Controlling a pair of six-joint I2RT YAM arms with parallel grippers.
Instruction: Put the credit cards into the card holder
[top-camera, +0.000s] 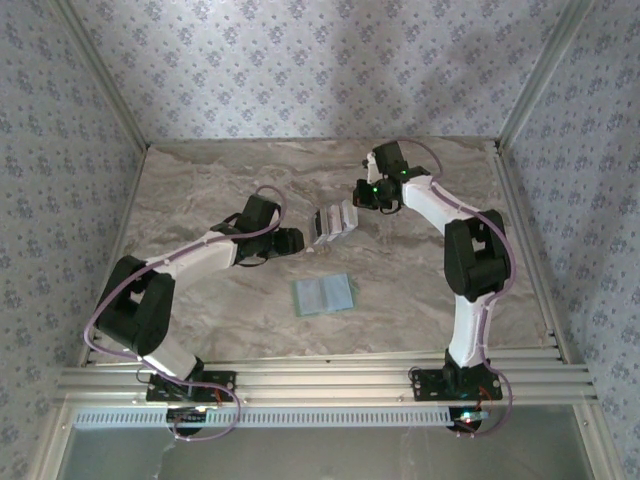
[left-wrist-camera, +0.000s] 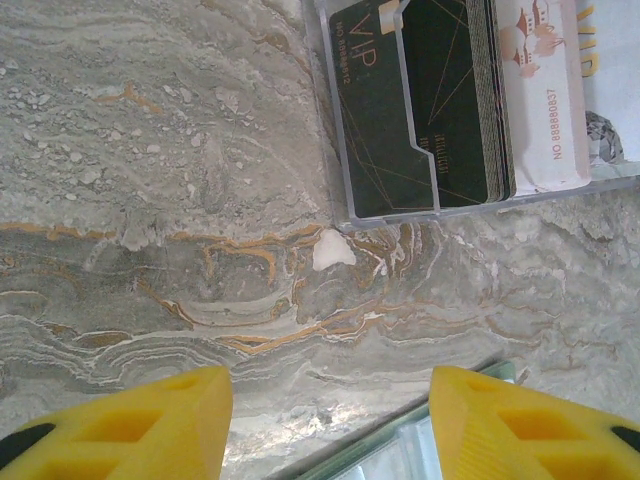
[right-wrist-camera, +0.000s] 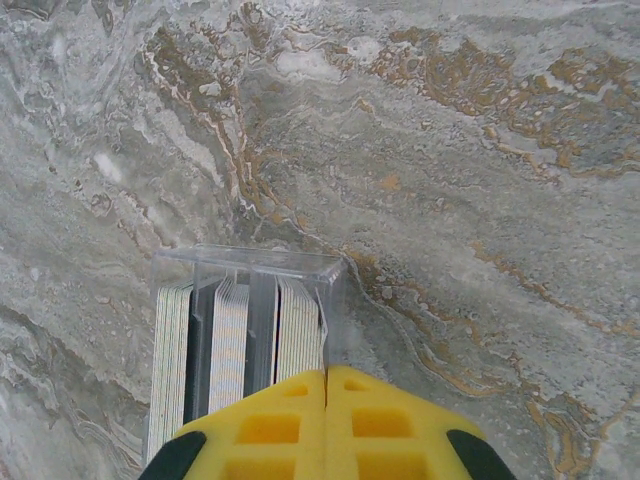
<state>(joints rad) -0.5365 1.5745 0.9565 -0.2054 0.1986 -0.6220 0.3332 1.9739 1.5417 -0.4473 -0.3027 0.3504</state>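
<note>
The top camera looks down from above and behind my bases over the whole table (top-camera: 200, 190). Both wrist cameras face down close to it; my left has the clear box (left-wrist-camera: 326, 120) of cards (left-wrist-camera: 440, 100) upper right, my right lower left.

The grey stone-patterned tabletop (left-wrist-camera: 150, 200), veined in orange and white, looked like smooth polished marble with a soft sheen. The clear rectangular plastic box (right-wrist-camera: 250, 265) was glossy and see-through. Inside it, the black gold-lined credit cards (left-wrist-camera: 440, 110) looked like slick, shiny plastic, and the white printed card (left-wrist-camera: 545, 110) looked duller. The left gripper's (left-wrist-camera: 330, 385) blocky yellow fingers (left-wrist-camera: 150, 420) were matt moulded plastic with recessed pockets. The flat pale-green card holder (top-camera: 325, 295) looked thin and plain. The silvery frame rails (top-camera: 330, 375) looked like ribbed bare metal.
</note>
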